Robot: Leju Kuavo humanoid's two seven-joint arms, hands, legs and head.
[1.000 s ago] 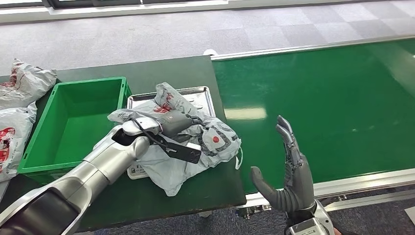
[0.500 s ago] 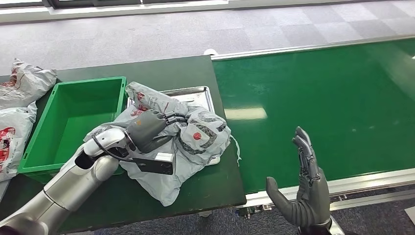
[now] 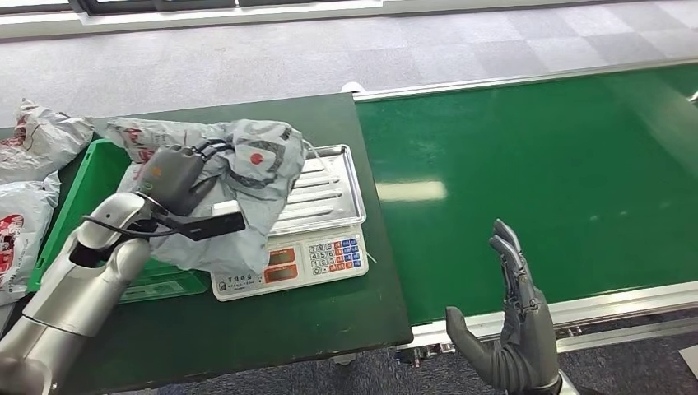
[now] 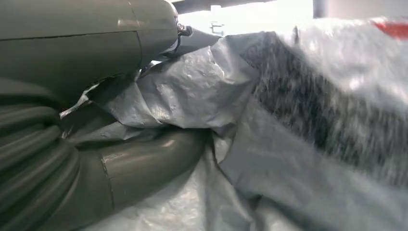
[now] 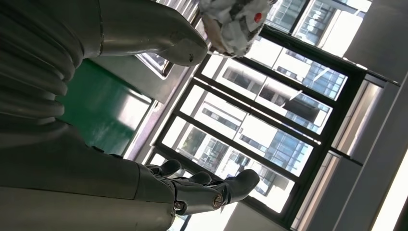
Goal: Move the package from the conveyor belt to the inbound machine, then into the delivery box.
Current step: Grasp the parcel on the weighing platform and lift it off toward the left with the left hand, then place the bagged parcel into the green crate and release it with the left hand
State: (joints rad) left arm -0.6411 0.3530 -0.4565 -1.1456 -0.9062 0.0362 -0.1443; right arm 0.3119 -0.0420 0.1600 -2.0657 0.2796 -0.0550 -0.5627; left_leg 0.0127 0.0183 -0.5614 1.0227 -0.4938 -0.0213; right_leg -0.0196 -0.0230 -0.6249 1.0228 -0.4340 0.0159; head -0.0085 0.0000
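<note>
Left arm reaching in from the near left, bent over the desk (image 3: 272, 329). Left hand (image 3: 169, 179) closed around the grey package (image 3: 239, 169), crumpled plastic bunched between thumb and fingers. Package lifted above the green delivery box (image 3: 78, 197), overlapping the left edge of the scale's (image 3: 317, 247) steel tray. Red marks and dark print on the package, unreadable. Right hand (image 3: 510, 329) raised at the conveyor belt's (image 3: 527, 164) near edge, fingers straight and apart, holding nothing.
</note>
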